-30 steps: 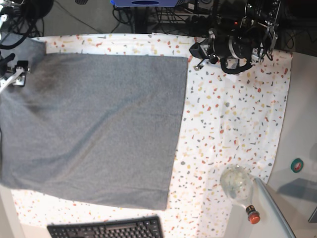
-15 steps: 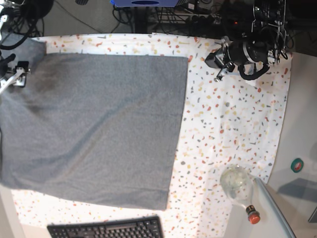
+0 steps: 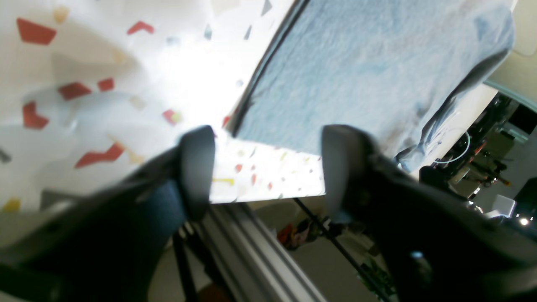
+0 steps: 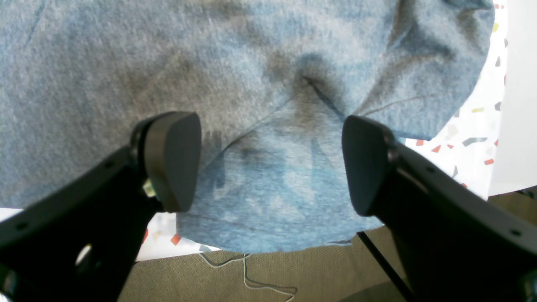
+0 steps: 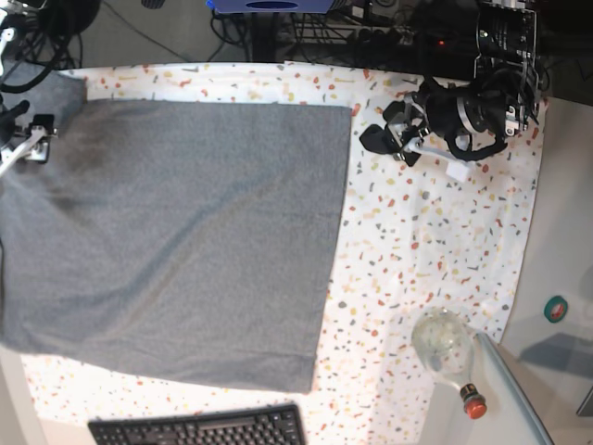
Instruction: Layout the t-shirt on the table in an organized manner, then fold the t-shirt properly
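Both arms are black. The left hand (image 5: 387, 139) has two dark fingers (image 3: 197, 167) with rounded tips, and behind it sits a thick round black joint with white parts. The right hand (image 4: 268, 163) has two matte black fingers (image 4: 172, 159) with smooth, rounded, wedge-shaped pads and small holes in the black brackets behind them.

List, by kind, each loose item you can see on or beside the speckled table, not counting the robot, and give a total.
T-shirt: 1
Keyboard: 1
Clear bottle with red cap: 1
Green tape roll: 1
Total: 4
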Tool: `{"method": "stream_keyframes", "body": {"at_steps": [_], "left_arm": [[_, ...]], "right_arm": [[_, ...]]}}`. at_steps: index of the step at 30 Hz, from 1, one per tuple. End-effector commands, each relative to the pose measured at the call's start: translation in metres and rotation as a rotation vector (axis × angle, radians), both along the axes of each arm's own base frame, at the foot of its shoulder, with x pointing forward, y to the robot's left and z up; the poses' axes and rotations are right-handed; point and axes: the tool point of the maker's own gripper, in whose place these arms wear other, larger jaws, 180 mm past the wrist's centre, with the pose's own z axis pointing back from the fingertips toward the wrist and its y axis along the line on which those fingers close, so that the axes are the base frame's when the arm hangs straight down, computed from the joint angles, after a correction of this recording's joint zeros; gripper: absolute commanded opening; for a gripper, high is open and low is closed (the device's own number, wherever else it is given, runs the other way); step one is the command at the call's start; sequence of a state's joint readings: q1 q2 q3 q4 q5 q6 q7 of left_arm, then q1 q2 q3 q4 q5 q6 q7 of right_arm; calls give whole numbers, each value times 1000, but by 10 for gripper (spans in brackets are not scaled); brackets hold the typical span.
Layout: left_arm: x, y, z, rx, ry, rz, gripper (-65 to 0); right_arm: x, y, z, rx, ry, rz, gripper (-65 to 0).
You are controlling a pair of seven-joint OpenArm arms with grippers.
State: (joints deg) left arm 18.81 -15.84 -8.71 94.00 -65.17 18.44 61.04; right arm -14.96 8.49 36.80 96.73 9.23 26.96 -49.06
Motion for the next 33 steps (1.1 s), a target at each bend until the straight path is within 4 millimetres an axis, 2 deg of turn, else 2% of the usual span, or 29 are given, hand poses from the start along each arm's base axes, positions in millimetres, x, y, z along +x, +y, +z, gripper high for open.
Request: {"method": "stream_keyframes", "body": {"at_steps": [1,4,7,11,13,19,22,30,33], "left_arm": [[4,1,5,-6,-20,1,-253],[5,4,-1,18,-25,24,-253],[-1,-1,-15,-7,19,55,-255],[-2,-7,-31,-37,70,86,-255],[2,-12,-33,-52,71,94,-255],[4,-50,-32,-84,71,-20,-263],[0,-60,-36,-92,87,-45,-332],[1,-58,-45,-103,116,-5,-635],[0,-58,-49,-110,132,2,-650]], "right_arm": [[8,-7,10,-21,-37,1,-155],[8,-7,10,-21,-37,1,-155],[8,-7,10,-21,-37,1,-155],[8,-7,11,-21,-38,1,-155],[8,-8,11,-22,-39,-2,-155],[7,-9,11,-23,-40,-6,-155],[7,-10,11,-23,-40,-8,-155],[7,-12,12,-27,-43,-14,-155],[3,-30,20,-26,-81,-108,-155]]}}
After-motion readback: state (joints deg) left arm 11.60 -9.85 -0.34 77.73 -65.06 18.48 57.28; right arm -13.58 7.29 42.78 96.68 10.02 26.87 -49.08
